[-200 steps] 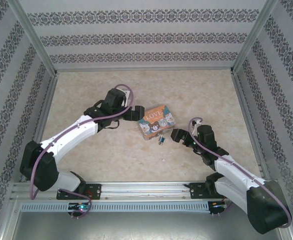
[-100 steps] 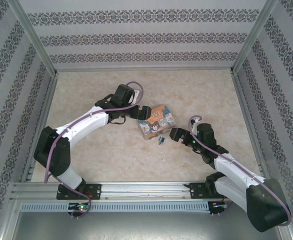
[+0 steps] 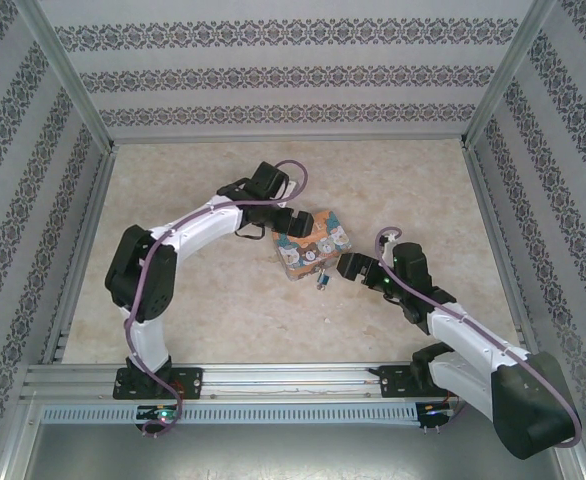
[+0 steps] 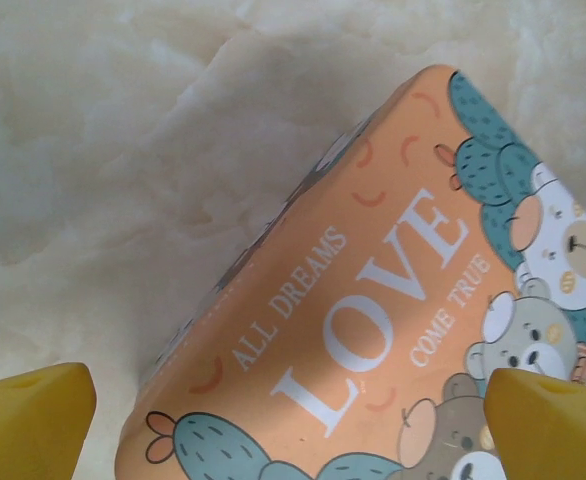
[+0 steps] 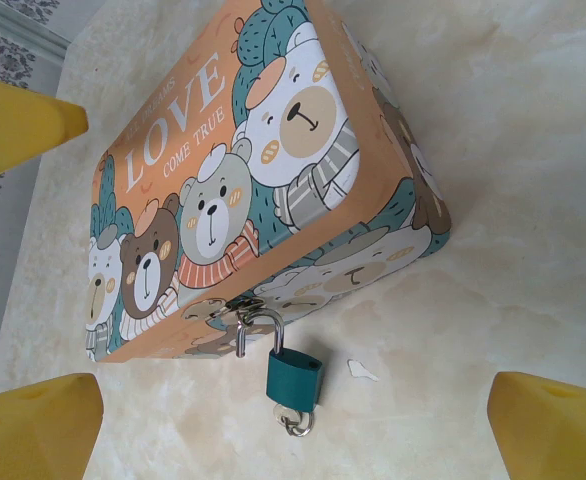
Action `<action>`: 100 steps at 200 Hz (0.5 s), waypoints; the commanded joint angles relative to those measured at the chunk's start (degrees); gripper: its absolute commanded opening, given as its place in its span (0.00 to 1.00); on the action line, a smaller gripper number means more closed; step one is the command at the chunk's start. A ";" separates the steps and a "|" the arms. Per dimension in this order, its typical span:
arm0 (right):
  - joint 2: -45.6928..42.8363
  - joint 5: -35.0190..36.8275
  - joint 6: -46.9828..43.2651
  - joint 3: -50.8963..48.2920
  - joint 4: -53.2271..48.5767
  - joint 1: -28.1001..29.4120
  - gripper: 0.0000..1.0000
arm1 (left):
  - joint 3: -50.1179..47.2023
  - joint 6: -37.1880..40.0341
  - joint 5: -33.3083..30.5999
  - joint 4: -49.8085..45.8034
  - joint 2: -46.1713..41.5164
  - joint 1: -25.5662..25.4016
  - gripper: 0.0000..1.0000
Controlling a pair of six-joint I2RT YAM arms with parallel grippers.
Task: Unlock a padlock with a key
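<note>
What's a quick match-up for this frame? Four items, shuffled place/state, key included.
Items
1. small teal-blue metal padlock
2. orange rectangular "LOVE" picture box
3. left pincer
4. right pincer

Places/states
A. open, above the lettered lid
B. resting lid-up between the two pincers
C. open, empty, facing the locked side of the box
D. shackle hooked through the box's clasp

Pairs: 1-D, 2-B, 3-A, 4-C
</note>
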 commanded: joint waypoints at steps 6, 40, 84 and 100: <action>0.48 -2.06 -0.56 1.24 0.98 1.10 0.98 | 3.13 4.04 -2.37 -5.17 1.84 0.51 0.99; 0.84 -3.22 -0.39 1.33 0.98 1.60 0.98 | 5.12 5.24 -2.99 -6.62 4.03 0.47 0.99; 2.28 -3.70 -0.52 2.20 1.33 1.95 0.98 | 5.80 5.75 -2.89 -7.06 5.83 0.49 0.99; 3.15 -3.99 -0.61 2.21 1.66 2.11 0.98 | 5.60 5.86 -1.90 -7.16 6.38 0.49 0.99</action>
